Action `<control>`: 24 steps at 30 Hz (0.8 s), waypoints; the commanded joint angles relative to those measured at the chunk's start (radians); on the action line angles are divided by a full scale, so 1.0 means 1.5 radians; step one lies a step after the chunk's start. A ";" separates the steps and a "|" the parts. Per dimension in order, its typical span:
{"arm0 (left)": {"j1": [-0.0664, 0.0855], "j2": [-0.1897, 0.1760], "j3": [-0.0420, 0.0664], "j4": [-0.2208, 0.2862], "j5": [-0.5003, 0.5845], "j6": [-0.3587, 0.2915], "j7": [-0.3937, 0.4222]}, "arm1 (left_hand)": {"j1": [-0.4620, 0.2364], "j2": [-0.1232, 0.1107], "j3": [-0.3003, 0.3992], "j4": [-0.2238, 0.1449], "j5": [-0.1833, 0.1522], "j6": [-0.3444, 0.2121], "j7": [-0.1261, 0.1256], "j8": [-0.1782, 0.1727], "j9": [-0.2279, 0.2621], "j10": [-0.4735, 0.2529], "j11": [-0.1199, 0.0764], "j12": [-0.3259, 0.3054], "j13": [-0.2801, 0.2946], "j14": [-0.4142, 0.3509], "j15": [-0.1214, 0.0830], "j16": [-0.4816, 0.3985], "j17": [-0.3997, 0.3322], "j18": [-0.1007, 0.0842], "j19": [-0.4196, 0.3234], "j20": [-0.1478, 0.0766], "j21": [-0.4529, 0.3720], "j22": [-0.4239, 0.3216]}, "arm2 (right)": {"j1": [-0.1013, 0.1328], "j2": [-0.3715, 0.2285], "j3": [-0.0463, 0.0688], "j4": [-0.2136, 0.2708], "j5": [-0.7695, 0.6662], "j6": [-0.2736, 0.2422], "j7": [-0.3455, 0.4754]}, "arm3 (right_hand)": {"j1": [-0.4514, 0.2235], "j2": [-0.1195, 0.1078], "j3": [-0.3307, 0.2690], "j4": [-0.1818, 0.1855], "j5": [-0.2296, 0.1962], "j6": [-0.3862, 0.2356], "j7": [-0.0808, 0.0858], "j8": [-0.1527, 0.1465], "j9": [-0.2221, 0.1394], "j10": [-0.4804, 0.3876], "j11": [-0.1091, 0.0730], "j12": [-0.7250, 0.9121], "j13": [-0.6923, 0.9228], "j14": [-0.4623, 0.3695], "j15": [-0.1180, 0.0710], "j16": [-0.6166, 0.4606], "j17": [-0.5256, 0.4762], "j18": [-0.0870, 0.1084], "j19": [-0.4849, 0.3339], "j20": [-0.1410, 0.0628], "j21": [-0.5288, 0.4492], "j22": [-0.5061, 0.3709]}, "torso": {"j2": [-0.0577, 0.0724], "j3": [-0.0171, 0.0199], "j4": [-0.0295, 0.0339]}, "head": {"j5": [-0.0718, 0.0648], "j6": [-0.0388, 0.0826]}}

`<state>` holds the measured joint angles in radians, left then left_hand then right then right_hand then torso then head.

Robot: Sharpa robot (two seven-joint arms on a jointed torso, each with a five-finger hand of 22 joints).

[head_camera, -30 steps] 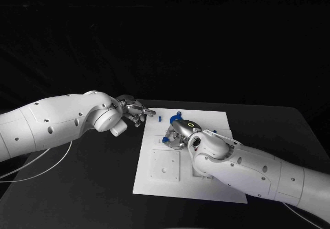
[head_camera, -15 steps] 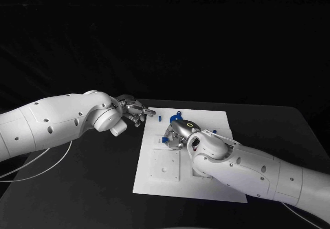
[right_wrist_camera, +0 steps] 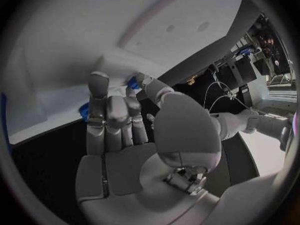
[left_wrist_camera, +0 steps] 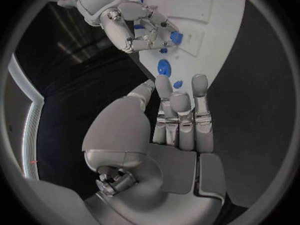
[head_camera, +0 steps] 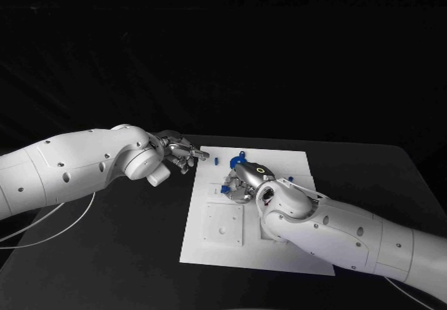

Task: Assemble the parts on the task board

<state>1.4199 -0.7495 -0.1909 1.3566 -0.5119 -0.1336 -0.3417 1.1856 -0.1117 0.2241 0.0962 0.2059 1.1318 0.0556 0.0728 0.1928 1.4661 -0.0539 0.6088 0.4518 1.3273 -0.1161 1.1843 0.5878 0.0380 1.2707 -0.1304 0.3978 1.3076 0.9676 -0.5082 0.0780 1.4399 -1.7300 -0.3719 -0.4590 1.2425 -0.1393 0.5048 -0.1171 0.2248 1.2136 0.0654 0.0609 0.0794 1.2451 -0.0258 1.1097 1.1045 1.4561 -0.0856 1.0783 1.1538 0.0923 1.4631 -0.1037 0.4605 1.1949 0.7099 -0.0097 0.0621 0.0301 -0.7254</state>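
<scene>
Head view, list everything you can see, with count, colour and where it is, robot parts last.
Table: one, black, under everything.
Task board: one, white, mid-table.
Parts: several, blue, at the board's far end around the right hand; exact count hidden by the hand.
Cables: three visible stretches, white, two under the left arm and one under the right.
Left hand: one, silver, at the board's far left corner, fingers apart, holding nothing I can see.
Right hand: one, silver, over the board's far half, fingers among the blue parts; whether it grips one is unclear.
</scene>
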 commanded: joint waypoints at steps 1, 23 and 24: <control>0.001 -0.004 -0.004 0.003 0.018 0.051 0.045 | 0.005 -0.004 -0.001 -0.004 -0.005 -0.007 0.002 0.000 -0.009 0.021 0.004 -0.003 0.000 -0.002 0.006 -0.004 0.000 -0.010 0.001 0.003 -0.003 0.011 | 0.000 -0.006 0.001 0.012 -0.004 -0.026 0.008 | -0.006 -0.003 -0.004 0.001 -0.001 0.006 -0.002 0.002 -0.001 0.003 -0.003 0.003 0.001 0.000 -0.003 0.003 0.001 -0.007 0.031 -0.005 0.003 -0.001 | 0.000 0.0004 -0.0008 | 0.000 0.001; -0.021 0.003 -0.034 -0.018 0.031 0.178 0.129 | -0.022 -0.031 -0.108 0.091 -0.064 -0.027 -0.023 0.124 0.184 0.003 -0.005 0.010 0.014 -0.023 0.003 0.014 0.002 -0.018 -0.013 0.000 -0.001 0.013 | 0.000 -0.064 0.035 0.098 0.037 -0.032 0.005 | -0.003 -0.010 -0.015 0.010 0.020 0.005 -0.003 0.002 -0.002 0.001 -0.004 -0.001 0.000 0.000 -0.004 -0.001 -0.001 -0.007 0.031 -0.006 0.004 -0.006 | 0.000 0.0015 -0.0013 | -0.003 0.007; -0.021 0.004 -0.034 -0.018 0.031 0.176 0.130 | -0.023 -0.031 -0.108 0.092 -0.062 -0.029 -0.023 0.126 0.201 0.002 -0.005 0.011 0.014 -0.023 0.003 0.015 0.001 -0.018 -0.013 0.000 0.000 0.013 | 0.000 -0.065 0.036 0.100 0.038 -0.032 0.004 | -0.003 -0.010 -0.016 0.010 0.022 0.005 -0.003 0.002 -0.002 0.001 -0.004 -0.002 0.000 0.000 -0.004 -0.001 -0.001 -0.007 0.031 -0.006 0.006 -0.005 | 0.000 0.0017 -0.0013 | -0.003 0.007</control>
<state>1.3884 -0.7462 -0.2418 1.3293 -0.4836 0.1020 -0.1859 1.1629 -0.1579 0.0629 0.2273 0.1075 1.0914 0.0210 0.2595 0.4822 1.4664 -0.0541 0.6213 0.4725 1.2986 -0.1124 1.2037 0.5893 0.0300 1.2558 -0.1270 0.3950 1.3074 0.9677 -0.6050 0.1315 1.5840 -1.6852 -0.4142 -0.4540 1.2370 -0.1450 0.4868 -0.0997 0.2520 1.2172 0.0615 0.0596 0.0743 1.2478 -0.0284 1.1097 1.1048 1.4561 -0.0855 1.0782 1.1539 0.0921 1.4667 -0.1072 0.4644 1.1877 0.7101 -0.0087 0.0588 0.0267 -0.7145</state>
